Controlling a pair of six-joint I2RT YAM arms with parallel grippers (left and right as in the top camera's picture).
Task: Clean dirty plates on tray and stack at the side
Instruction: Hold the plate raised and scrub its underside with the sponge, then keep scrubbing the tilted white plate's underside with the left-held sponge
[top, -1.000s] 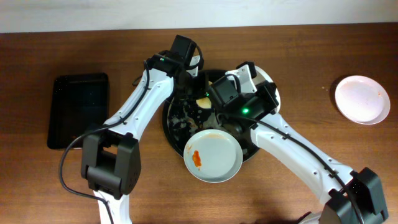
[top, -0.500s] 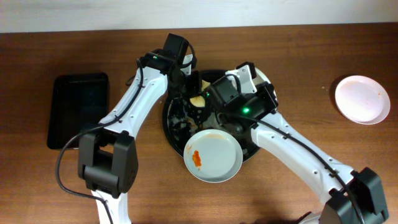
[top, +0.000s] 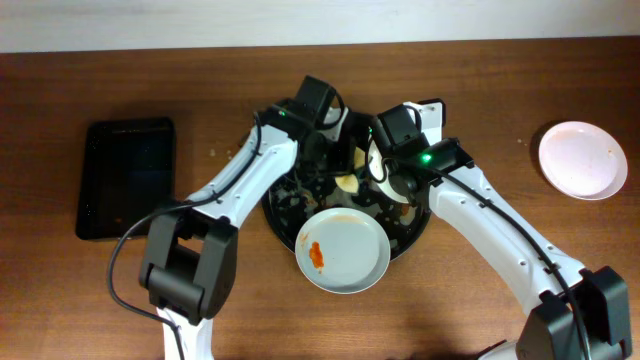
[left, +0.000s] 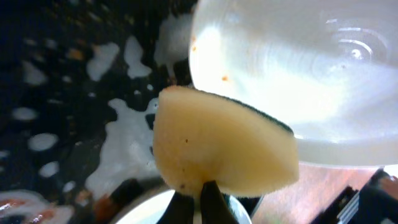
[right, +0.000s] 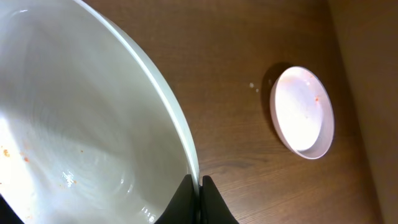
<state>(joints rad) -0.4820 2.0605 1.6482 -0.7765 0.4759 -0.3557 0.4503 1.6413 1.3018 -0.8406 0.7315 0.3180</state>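
Left arm has swung to the right since 1 s ago, & the sponge (left: 221, 146) now sits closer to the tilted plate (right: 81, 124); can't tell if they touch. Left hand (left: 200, 198) pinches the sponge's lower edge. Right hand (right: 199, 190) is clamped on the tilted plate's rim, over the tray (top: 278, 205). Smeared plate (top: 345, 250) lies flat w/ a red-orange streak, overhanging the tray's front rim. Third plate (top: 582, 160) rests on the counter (top: 500, 80), far right, well apart.

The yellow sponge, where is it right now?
In the left wrist view, the sponge is pinched in the left gripper over the black tray, right beside the plate that the right gripper holds.
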